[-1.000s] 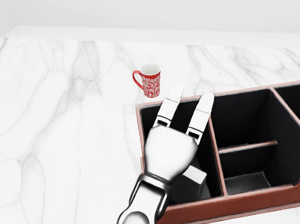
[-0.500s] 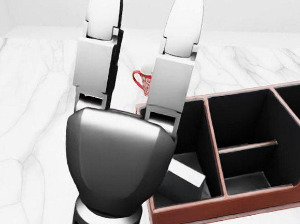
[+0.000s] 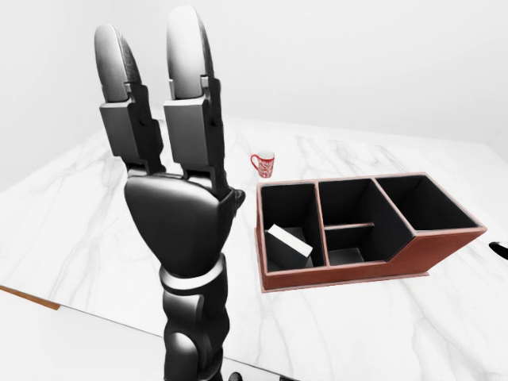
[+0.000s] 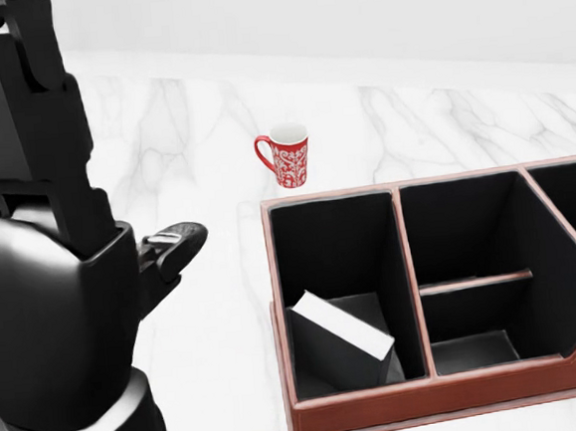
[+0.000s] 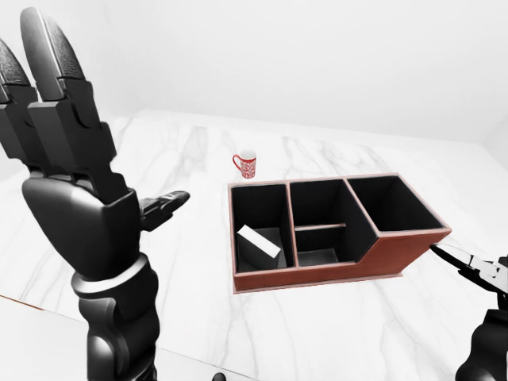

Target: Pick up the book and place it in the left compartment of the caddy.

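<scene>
The book (image 4: 342, 327), pale with a grey side, leans tilted inside the left compartment of the red-brown caddy (image 4: 327, 197), whose inside is black. My left hand (image 3: 151, 63) is raised close to the cameras, left of the caddy and well above the table. It is open, its two long fingers (image 3: 187, 55) pointing up and its thumb (image 4: 176, 244) sticking out to the right, with nothing in it. Only part of my right hand (image 5: 464, 266) shows at the lower right of the right-eye view. One finger is stretched out beside the caddy's right end, and it holds nothing.
A red mug (image 4: 285, 157) with a white pattern stands on the white marble table (image 4: 200, 362), just above the caddy's left corner in the head view. The table's near edge (image 3: 32, 298) runs along the lower left of the left-eye view.
My left hand has lifted from above the left compartment, come up towards the camera and swung left. The book stays leaning in that compartment and now shows whole.
</scene>
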